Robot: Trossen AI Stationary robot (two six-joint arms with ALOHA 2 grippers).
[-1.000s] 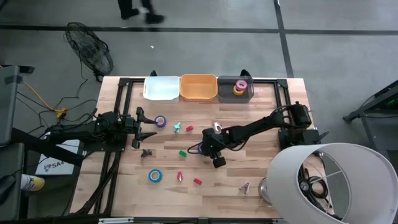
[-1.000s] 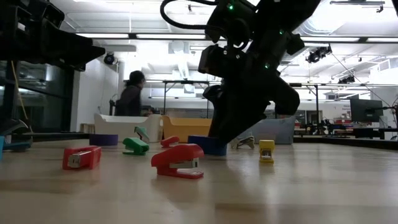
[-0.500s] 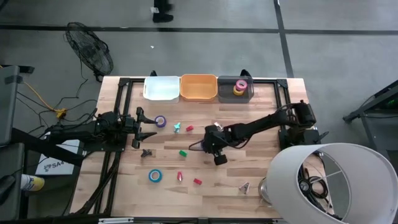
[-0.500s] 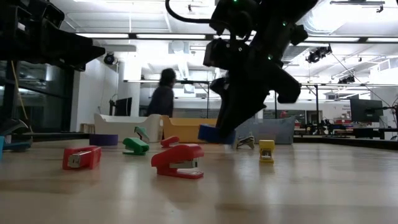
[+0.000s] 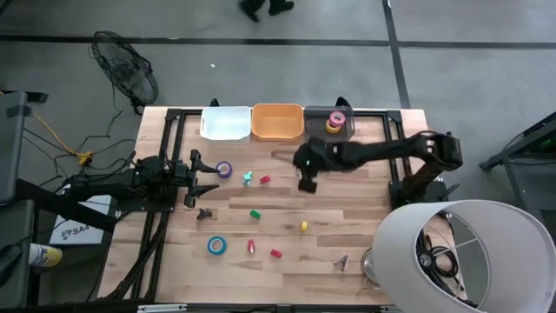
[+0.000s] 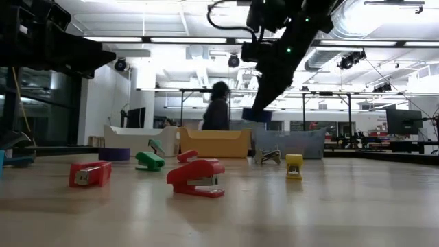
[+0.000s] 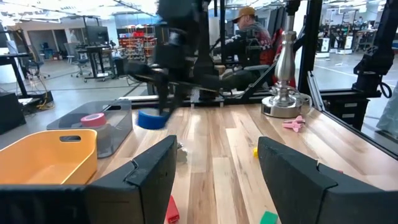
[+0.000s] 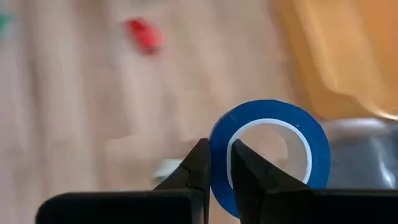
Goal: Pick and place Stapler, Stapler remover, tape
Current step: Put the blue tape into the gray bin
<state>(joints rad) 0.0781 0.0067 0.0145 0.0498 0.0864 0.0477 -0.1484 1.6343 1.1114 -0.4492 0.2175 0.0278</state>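
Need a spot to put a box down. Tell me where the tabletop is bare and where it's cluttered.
Bare wood lies right of the yellow stapler, between it and the right arm's base, and along the near edge below the light blue tape. The middle is crowded with the green stapler, red staplers and purple tape. The bins fill the far edge.

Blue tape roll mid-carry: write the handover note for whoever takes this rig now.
Right gripper: shut on the rim of the blue tape roll, lifted above the table, near the grey bin.
Left gripper: open, empty, waiting at the table's left side.
Done: pink and yellow rolls lie in the grey bin.
Left: drop the blue roll; purple roll and light blue roll sit on the table, as do small staplers like the red one. White bin and orange bin look empty.
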